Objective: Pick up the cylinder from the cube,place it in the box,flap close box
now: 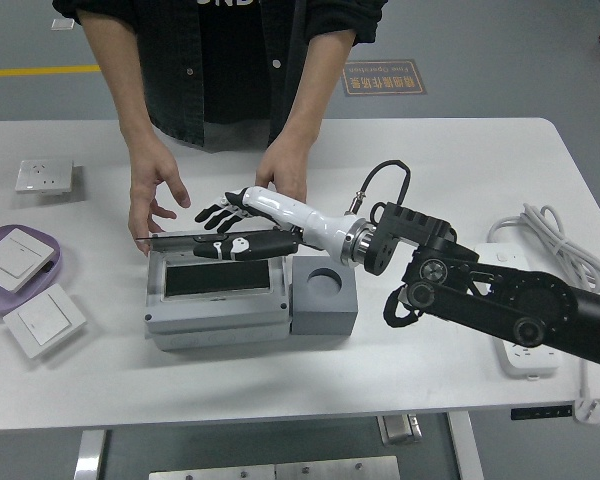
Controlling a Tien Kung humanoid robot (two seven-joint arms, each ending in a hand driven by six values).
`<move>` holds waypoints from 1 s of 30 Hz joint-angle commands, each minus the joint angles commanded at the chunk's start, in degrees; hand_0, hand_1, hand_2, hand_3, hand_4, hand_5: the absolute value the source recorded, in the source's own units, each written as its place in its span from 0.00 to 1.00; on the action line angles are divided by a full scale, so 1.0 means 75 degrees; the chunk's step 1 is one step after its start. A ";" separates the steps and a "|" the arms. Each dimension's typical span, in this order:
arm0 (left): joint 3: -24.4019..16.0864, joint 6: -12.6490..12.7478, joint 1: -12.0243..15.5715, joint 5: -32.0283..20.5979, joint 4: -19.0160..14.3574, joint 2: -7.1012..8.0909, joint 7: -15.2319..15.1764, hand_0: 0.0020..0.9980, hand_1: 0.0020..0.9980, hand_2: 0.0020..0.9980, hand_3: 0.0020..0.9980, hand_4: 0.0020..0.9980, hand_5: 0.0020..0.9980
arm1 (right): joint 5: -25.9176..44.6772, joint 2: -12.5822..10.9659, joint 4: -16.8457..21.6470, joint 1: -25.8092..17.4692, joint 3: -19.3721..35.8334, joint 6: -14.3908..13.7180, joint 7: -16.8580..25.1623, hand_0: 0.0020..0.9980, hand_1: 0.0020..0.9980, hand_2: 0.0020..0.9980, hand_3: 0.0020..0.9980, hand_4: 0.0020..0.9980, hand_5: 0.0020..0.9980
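The right robot hand point(242, 228), fingers spread and grasping nothing, is at the top edge of the raised lid, swinging it toward closed.

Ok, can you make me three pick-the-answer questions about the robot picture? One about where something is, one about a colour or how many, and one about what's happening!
1. Where is the grey cube?
A. touching the box's right side
B. on the purple plate
C. at the table's far left

2. How many white switches lie on the purple plate?
A. none
B. one
C. three

3. How is the box lid?
A. missing
B. standing upright
C. tilted partway, pushed toward closed by the right hand

Answers: 1 A, the cube sits against the box's right wall. 2 B, one switch lies on the plate; another lies beside it. 3 C, the lid is still raised at a tilt over the box.
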 joint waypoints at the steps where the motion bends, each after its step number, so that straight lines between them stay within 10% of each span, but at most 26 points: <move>1: -0.0037 0.0000 -0.0001 0.0032 -0.0001 -0.0004 0.0001 0.68 0.69 0.67 0.70 0.69 0.25 | 0.0091 -0.0033 0.0095 -0.0021 -0.0039 0.0026 -0.0007 0.83 0.74 0.75 0.79 0.99 0.73; 15: -0.0163 0.0004 0.0031 0.0037 0.0015 -0.0055 -0.0014 0.68 0.69 0.67 0.70 0.69 0.25 | 0.1853 -0.0253 -0.0061 -0.0618 0.0087 0.0347 0.0436 0.81 0.74 0.75 0.80 0.93 0.75; 30: 0.0235 0.0040 0.0201 -0.0366 0.0016 -0.0099 -0.0029 0.68 0.69 0.67 0.69 0.69 0.25 | -0.1042 -0.1419 0.1818 -0.2737 0.3454 -0.0030 -0.0477 0.82 0.74 0.75 0.80 0.91 0.75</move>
